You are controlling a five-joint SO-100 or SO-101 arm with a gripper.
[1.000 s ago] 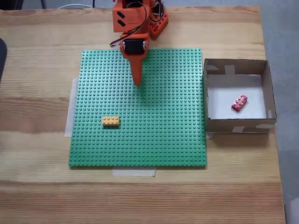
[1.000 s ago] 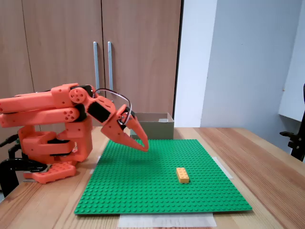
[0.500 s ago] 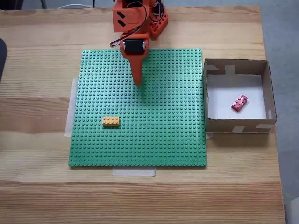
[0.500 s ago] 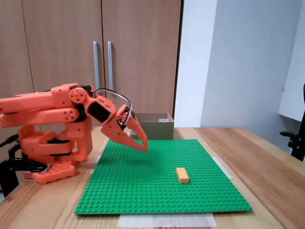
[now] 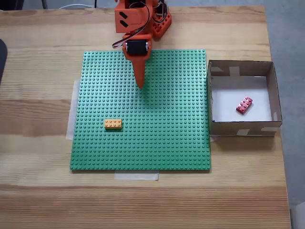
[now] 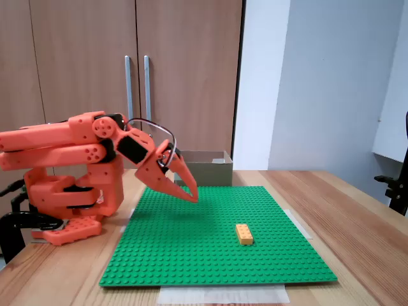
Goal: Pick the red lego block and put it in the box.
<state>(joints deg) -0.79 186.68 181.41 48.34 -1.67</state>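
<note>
The red lego block (image 5: 244,105) lies flat on the white floor of the box (image 5: 241,128), near the middle and slightly toward the box's 6 o'clock side in the top-down fixed view, turned at a slant to the walls and touching none of them. The box sits on the wooden bench (image 5: 38,191) just beside the green baseplate (image 5: 167,143), at the plate's 3 o'clock edge; pale tape patches show on its inner walls. In the side-on fixed view the box (image 6: 207,171) stands behind the far edge of the baseplate (image 6: 210,255), and its contents are hidden by the wall.

The orange arm is folded low over itself at the plate's 12 o'clock side in the top-down fixed view, its base standing on the bench. The claw (image 5: 140,85) points toward 6 o'clock, its fingers pressed together into one narrow tip with nothing between them. In the side-on fixed view the claw (image 6: 193,197) slopes down toward the plate, its tip hanging slightly above the studs and clear of them, the two fingers meeting at the point.

A yellow-orange brick (image 5: 113,124) sits on the baseplate toward its 8 o'clock part in the top-down view, well apart from the claw and from the box. Strips of pale tape (image 5: 136,175) show under the plate's 6 o'clock and 9 o'clock edges.
</note>
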